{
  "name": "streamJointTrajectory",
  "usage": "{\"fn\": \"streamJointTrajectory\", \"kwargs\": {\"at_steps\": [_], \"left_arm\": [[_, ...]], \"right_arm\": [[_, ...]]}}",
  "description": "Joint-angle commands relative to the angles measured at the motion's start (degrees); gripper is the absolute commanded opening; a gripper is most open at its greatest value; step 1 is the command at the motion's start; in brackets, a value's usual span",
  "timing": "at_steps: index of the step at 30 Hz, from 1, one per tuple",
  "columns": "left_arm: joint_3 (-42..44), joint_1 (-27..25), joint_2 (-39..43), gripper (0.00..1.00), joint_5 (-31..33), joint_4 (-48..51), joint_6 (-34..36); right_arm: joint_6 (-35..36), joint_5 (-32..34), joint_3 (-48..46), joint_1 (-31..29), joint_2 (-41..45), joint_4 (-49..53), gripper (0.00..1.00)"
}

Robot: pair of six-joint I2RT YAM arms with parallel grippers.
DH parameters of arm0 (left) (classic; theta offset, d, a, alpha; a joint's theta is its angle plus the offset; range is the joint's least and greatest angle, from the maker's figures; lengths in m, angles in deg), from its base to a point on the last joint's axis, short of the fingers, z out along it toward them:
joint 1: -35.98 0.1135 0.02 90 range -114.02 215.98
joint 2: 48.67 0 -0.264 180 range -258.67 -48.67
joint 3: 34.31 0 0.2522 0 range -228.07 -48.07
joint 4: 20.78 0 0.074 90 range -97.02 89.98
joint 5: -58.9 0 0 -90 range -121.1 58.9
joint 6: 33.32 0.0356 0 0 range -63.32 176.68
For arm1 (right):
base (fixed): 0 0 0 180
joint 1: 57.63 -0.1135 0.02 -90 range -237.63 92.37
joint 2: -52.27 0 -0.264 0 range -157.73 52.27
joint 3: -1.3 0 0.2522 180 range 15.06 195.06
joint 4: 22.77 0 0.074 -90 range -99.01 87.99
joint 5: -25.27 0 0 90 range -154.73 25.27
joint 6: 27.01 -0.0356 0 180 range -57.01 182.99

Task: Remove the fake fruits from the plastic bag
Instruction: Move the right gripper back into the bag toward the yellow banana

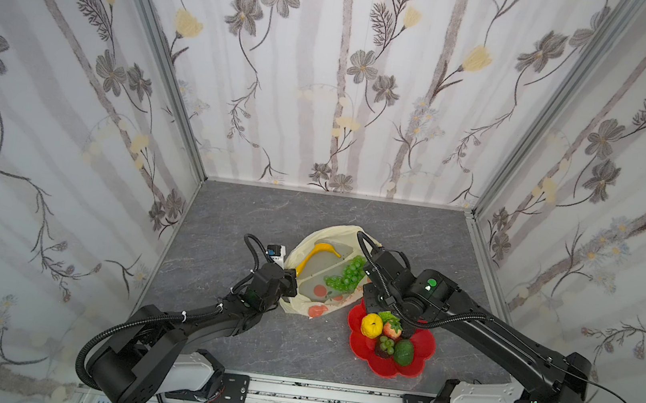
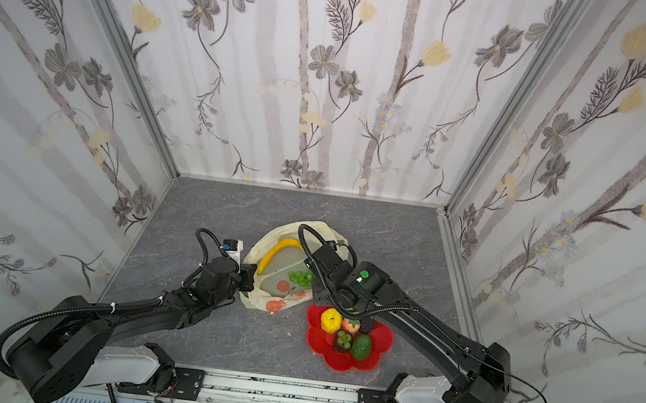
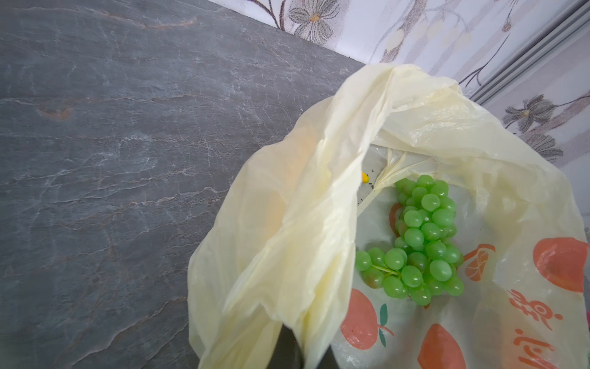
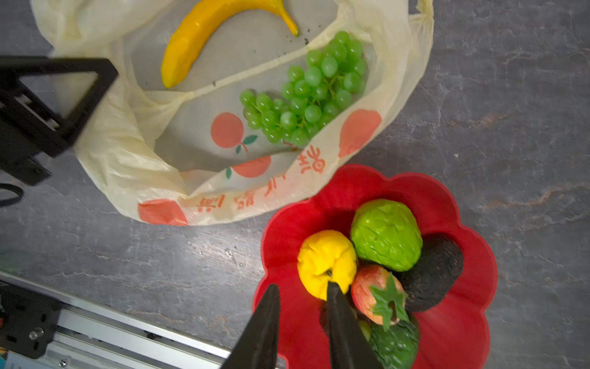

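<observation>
With the bag [image 4: 127, 150], central on the surface [image 1: 286, 348], pinched at its rim by the left end effector [image 1: 289, 282], the right end effector [image 4: 302, 286] (spread, empty, above the dish [image 4: 463, 319] near the front edge) should be lowered into the mouth and closed on the grapes [image 4: 306, 92] or banana [image 4: 204, 35].

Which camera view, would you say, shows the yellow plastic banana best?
The right wrist view: the yellow plastic banana lies large, nearly whole, inside the pale-yellow plastic bag. Both top views show it small; the left wrist view only its tip.
</observation>
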Motion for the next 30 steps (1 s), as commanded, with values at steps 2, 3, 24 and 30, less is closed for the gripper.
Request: {"fn": "streamJointTrajectory", "kwargs": {"at_steps": [2, 3, 24, 30], "left_arm": [[-0.6, -0.7, 0.2, 0.00, 2.2, 0.1, 1.1], [-0.5, -0.7, 0.3, 0.00, 2.4, 0.1, 1.1], [-0.5, -0.1, -2.1, 0.00, 5.3, -0.3, 1.2], [-0.1, 0.2, -2.5, 0.00, 4.3, -1.4, 0.8]], "right_arm": [[1.1, 0.9, 3.0, -0.3, -4.5, -12.8, 0.32], [2.5, 1.0, 4.2, -0.2, -6.7, -14.3, 0.33], [30.4, -2.0, 19.9, 6.1, -36.5, -20.8, 0.42], [30.5, -1.3, 22.2, 8.6, -40.7, -22.4, 0.44]]}}
